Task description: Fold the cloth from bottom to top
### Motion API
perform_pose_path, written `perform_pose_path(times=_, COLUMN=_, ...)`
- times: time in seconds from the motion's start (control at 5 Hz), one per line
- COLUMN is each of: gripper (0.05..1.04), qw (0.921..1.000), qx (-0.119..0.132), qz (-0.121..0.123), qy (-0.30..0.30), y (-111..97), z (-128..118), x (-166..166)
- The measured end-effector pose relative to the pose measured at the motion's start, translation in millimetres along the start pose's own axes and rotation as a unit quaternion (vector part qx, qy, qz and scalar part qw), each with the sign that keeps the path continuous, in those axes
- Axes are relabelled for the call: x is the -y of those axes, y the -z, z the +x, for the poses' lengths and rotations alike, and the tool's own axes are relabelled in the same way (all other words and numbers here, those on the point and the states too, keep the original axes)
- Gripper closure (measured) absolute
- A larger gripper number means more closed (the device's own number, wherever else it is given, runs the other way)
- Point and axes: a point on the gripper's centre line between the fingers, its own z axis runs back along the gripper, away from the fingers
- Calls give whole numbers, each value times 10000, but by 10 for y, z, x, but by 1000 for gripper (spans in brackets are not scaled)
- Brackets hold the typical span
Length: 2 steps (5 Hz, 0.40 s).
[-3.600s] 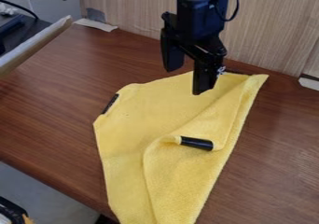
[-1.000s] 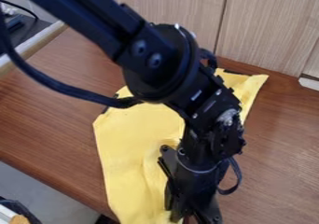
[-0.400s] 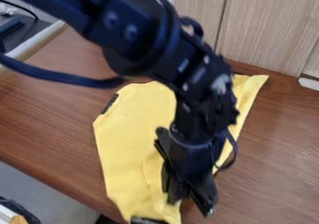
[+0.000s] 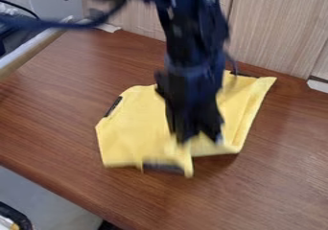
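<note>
Near end of the cloth (image 4: pixel 128 140) lifted and drawn toward 12 o'clock.
At 6 o'clock, the cloth has been pulled back over the bench (image 4: pixel 275 186), and the dark strip (image 4: pixel 163 167) on its near edge has been carried up with it. Farther in, near the centre, the cloth seems to be gripped by the tool (image 4: pixel 198 139); the fold is judged begun but still to be laid down. The far corner, toward 2 o'clock by the wall (image 4: pixel 275 28), has been left undisturbed.
</note>
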Motion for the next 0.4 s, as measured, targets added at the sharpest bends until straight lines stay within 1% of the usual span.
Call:
perform_pose_path(times=0.2, gripper=1027, qw=9996, qx=124, qz=-139, qy=-206, y=-157, z=248, x=-233)
perform_pose_path(times=0.4, gripper=1027, qw=9994, qx=40, qz=-200, qy=-291, y=-117, z=503, x=-415)
